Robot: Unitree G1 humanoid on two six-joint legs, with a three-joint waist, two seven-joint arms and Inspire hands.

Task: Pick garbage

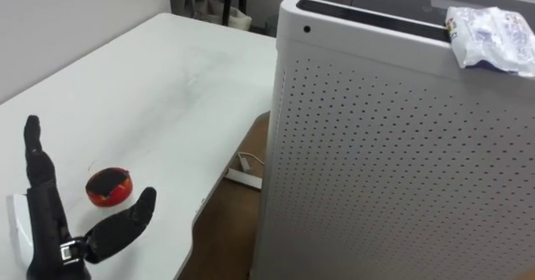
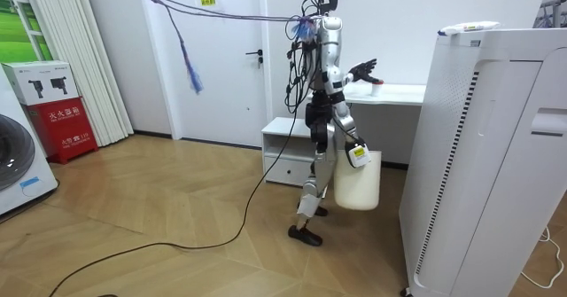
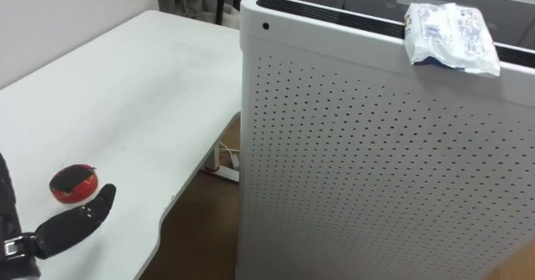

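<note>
The left robot hand (image 1: 52,226) hovers, fingers spread, over the white surface (image 1: 150,88) at 8 o'clock, with a red-and-black round scrap (image 1: 109,186) just at its 1 o'clock. At 2 o'clock a crumpled white packet (image 1: 489,36) lies atop the perforated cabinet (image 1: 393,163). The right robot hand (image 2: 356,152) hangs low at a white bin (image 2: 358,183); I cannot tell its grip.

A small red-and-black round object (image 1: 109,186) lay lower left on the white table (image 1: 167,88); upper right, a crumpled white plastic packet (image 1: 489,38) sat atop the tall white perforated cabinet (image 1: 393,171) beside it.
</note>
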